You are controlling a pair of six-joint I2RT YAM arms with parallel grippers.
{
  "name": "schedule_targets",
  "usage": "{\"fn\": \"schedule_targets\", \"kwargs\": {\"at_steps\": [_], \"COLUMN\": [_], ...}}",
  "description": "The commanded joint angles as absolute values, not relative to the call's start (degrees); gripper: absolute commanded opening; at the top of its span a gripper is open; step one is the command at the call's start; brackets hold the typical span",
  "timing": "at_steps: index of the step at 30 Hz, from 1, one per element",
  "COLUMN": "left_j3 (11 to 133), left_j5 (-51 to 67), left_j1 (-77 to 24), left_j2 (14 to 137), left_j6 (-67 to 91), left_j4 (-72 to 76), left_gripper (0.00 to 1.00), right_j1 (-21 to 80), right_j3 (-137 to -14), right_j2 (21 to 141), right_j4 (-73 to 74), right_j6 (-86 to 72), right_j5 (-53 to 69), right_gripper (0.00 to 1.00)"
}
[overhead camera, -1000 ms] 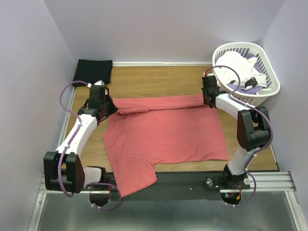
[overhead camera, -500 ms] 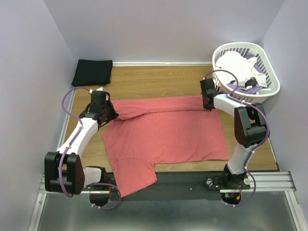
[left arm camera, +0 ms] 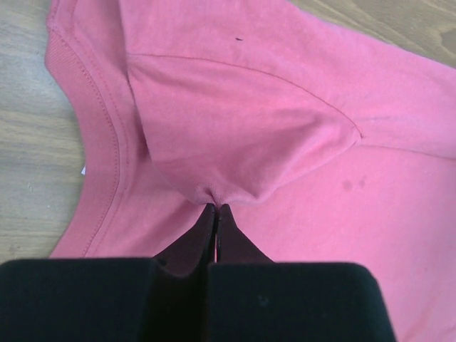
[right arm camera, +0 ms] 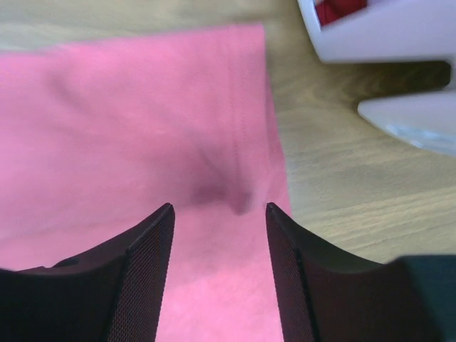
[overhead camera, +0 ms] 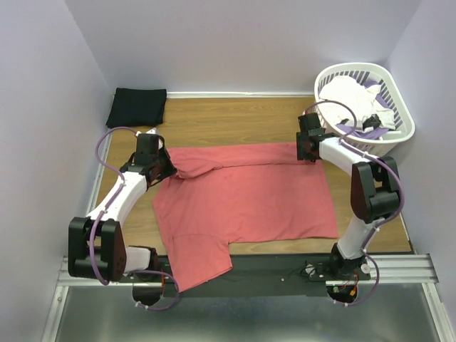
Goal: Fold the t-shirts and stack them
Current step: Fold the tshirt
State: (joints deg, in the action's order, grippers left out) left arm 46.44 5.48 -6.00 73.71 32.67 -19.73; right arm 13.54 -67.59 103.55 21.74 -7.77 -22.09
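The left gripper [left arm camera: 216, 211] pinches a fold of the coral-red t-shirt [left arm camera: 299, 85]. The right gripper [right arm camera: 219, 208] gapes above the hem, seemingly holding nothing. A one-sided pull could skew the fold.

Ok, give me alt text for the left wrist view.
The left gripper, shut, pinches a fold of the red shirt, which lies on the wooden table. Its collar curves down the left side.

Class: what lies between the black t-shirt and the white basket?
Only bare wooden table separates the black t-shirt from the basket; the top external view shows it.
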Motion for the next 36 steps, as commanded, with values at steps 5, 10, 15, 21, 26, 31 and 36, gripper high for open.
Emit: {"fn": "schedule_targets", "kwargs": {"at_steps": [5, 10, 15, 21, 26, 31, 36], "left_j3": [52.38, 54.31, 56.51, 57.74, 57.04, 56.43, 56.78], "left_j5": [6.42, 7.12, 7.73, 7.47, 7.38, 7.73, 7.73], "left_j1": [-5.80, -5.71, -5.80, -5.71, -5.80, -5.71, -5.71], "left_j2": [76.46, 77.78, 79.01, 80.16, 80.42, 80.60, 80.77], "left_j6": [29.80, 29.00, 28.30, 27.07, 26.89, 27.07, 26.89], "left_j4": [-18.90, -18.98, -19.07, -18.90, -18.19, -17.67, -17.75], "left_gripper": [0.00, 0.00, 0.00, 0.00, 0.00, 0.00, 0.00], "right_j1": [14.68, 14.59, 14.41, 8.71, 5.28, 3.78, 3.87], "right_j3": [-69.79, -69.00, -66.45, -63.64, -62.23, -60.73, -59.94], "right_j2": [93.96, 94.04, 95.98, 98.52, 101.60, 103.01, 99.51], "right_j4": [23.03, 22.59, 19.95, 16.79, 14.33, 13.18, 13.18], "right_j6": [-10.37, -10.72, -13.80, -16.34, -18.37, -19.07, -19.16], "right_j5": [-10.55, -3.98, -6.48, -8.88, -7.29, -8.26, -8.70], "right_gripper": [0.64, 0.58, 0.56, 0.56, 0.55, 0.54, 0.52]}}
